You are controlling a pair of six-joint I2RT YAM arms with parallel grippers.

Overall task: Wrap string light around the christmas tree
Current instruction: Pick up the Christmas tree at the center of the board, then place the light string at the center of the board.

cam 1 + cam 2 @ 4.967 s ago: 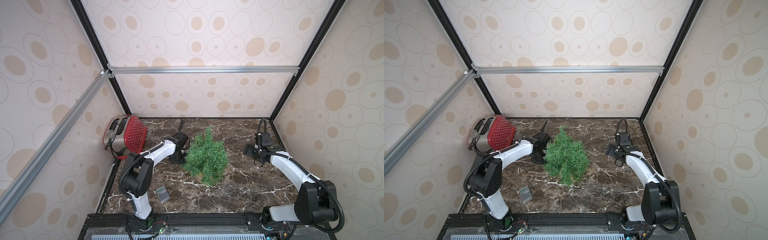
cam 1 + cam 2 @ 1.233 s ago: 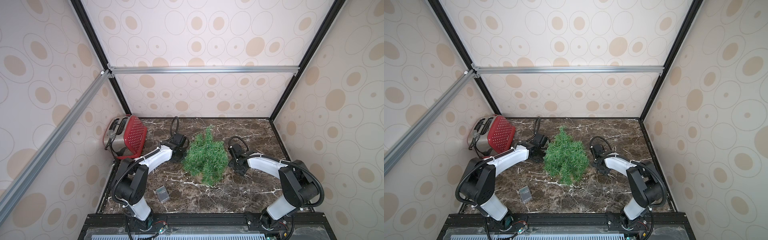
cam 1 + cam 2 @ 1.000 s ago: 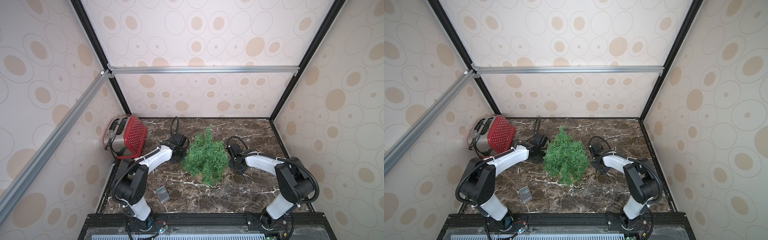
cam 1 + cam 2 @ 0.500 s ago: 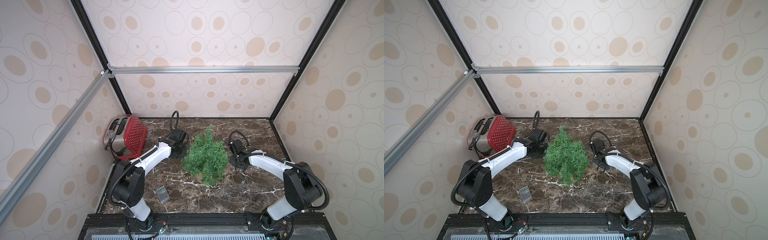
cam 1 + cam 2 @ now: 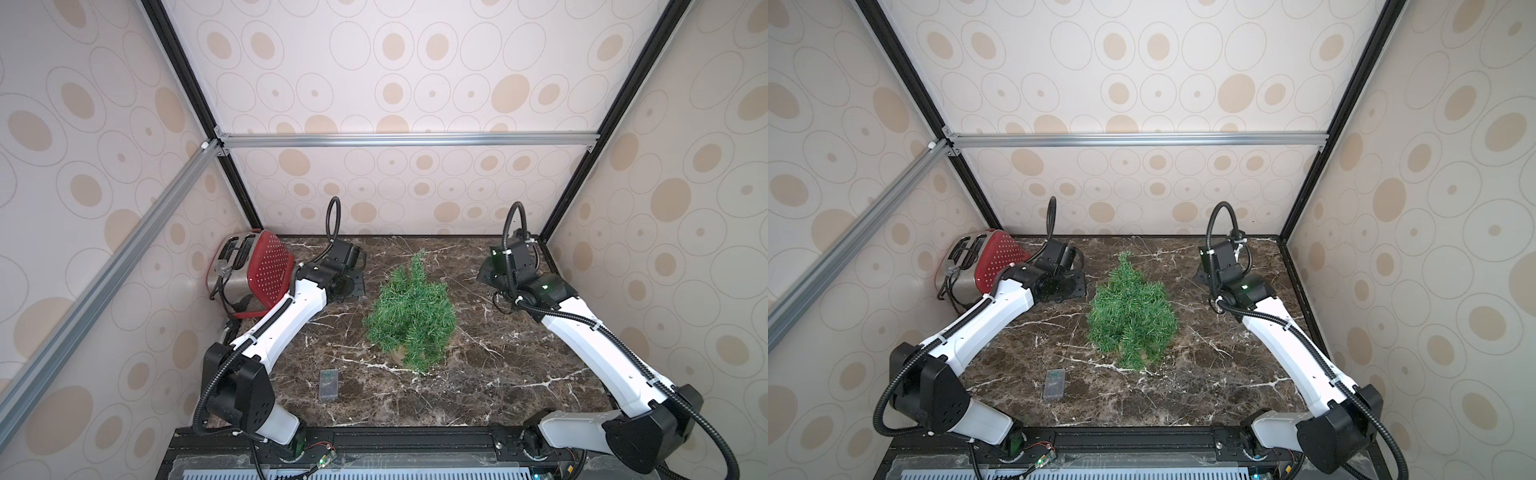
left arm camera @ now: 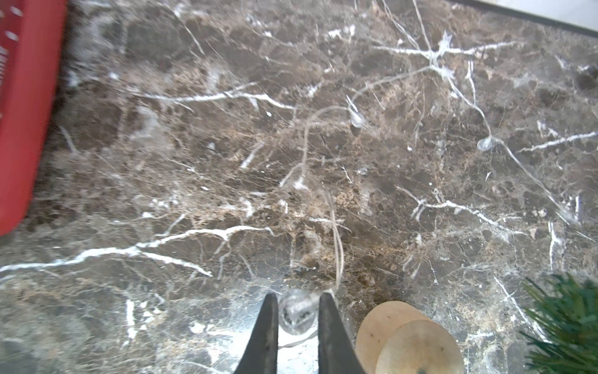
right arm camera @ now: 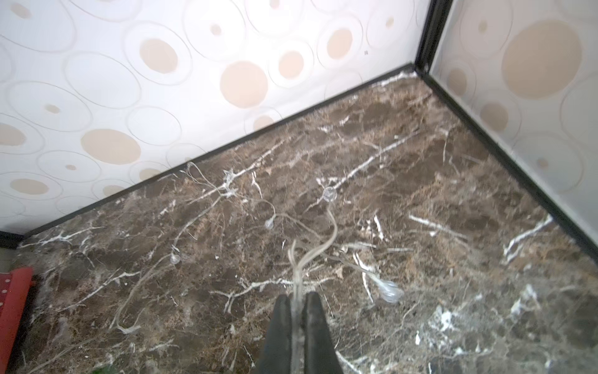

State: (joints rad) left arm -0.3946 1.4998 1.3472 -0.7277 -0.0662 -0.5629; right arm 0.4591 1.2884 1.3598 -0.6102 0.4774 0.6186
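Observation:
The green christmas tree stands mid-table; its needles show in the left wrist view. The string light's thin wire with clear bulbs trails over the marble behind the tree. My left gripper, left of the tree, is shut on one clear globe bulb. My right gripper, at the back right, is shut on wire strands, with more bulbs lying beyond. The light's grey box lies at the front left.
A red toaster stands at the back left, close to my left arm. Two tan round discs sit beside the left fingers, near the tree. The back wall and right corner post are close ahead of the right gripper.
My right gripper has shut on the wire and pulled away from the tree's right side toward the back right corner. The left gripper shifted slightly toward the back, still holding its bulb.

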